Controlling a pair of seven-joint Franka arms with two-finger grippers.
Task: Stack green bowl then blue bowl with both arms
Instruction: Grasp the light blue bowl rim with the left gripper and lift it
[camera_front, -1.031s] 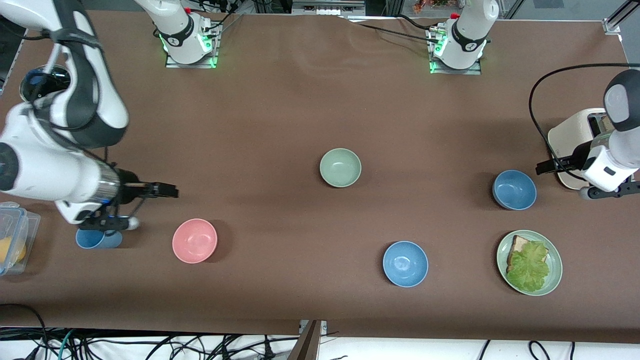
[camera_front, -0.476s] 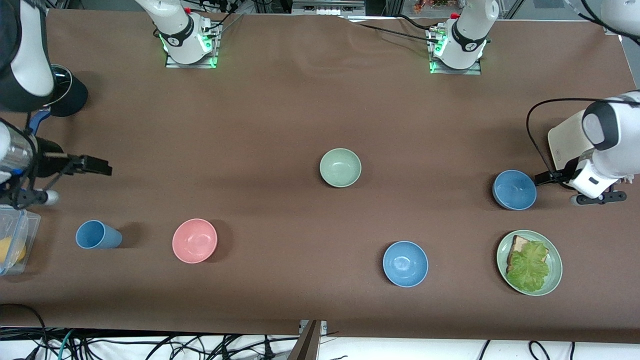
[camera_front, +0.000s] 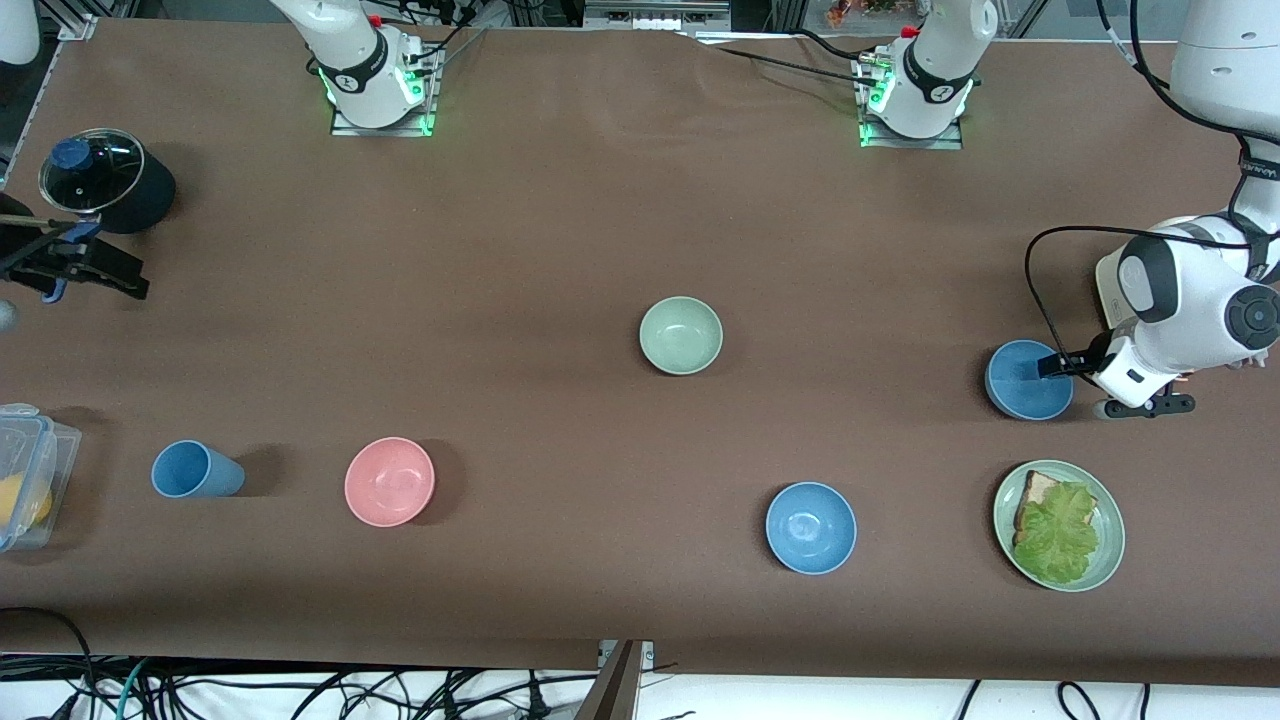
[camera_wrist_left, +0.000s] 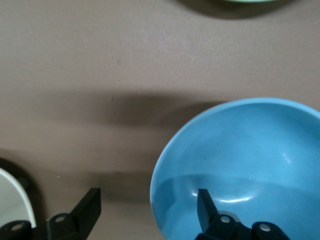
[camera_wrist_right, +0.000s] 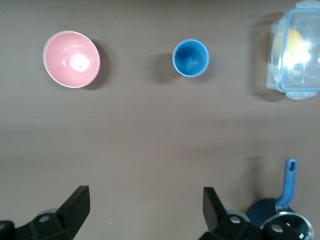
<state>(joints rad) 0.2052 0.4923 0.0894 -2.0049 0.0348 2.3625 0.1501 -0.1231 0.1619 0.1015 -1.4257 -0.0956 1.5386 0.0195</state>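
The pale green bowl (camera_front: 681, 335) sits upright in the middle of the table, with no gripper near it. One blue bowl (camera_front: 1028, 380) sits toward the left arm's end. My left gripper (camera_front: 1047, 367) is open at this bowl's rim. In the left wrist view (camera_wrist_left: 147, 207) one finger (camera_wrist_left: 206, 205) is inside the blue bowl (camera_wrist_left: 250, 160) and the other (camera_wrist_left: 89, 206) is outside it. The second blue bowl (camera_front: 811, 527) lies nearer the front camera. My right gripper (camera_front: 130, 285) is open and empty (camera_wrist_right: 145, 205) over bare table beside the black pot (camera_front: 140, 195).
A pink bowl (camera_front: 389, 481) and a blue cup (camera_front: 195, 470) stand toward the right arm's end, by a clear plastic container (camera_front: 25, 485). A green plate (camera_front: 1110, 560) with toast and lettuce lies nearer the front camera than the left gripper. A white toaster (camera_front: 1112, 275) stands beside the left arm.
My right gripper has drawn back from beside the blue cup to the table's end near the pot. My left gripper has moved in onto the blue bowl's rim.
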